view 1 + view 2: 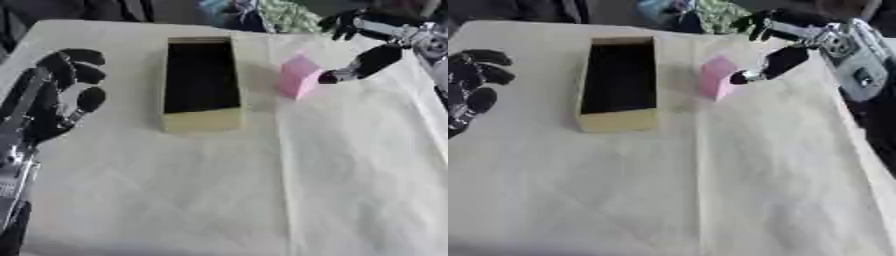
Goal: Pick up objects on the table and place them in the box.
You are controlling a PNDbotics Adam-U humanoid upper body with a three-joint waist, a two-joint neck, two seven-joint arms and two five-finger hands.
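Observation:
A pink block [297, 76] stands tilted on the cream-covered table [262, 190], just right of an open tan box [201, 120] whose dark inside holds nothing I can see. My right hand [376, 57] comes in from the upper right. Its thumb tip hovers above the block's right side, while its fingers [348, 25] hang spread above and behind the block, apart from it. My left hand [48, 95] rests open at the left edge with its fingers up, well left of the box.
Patterned fabric [289, 15] lies beyond the table's far edge. The cloth has a long crease running down from beside the block toward the front. The table's right edge slants close under my right arm [855, 65].

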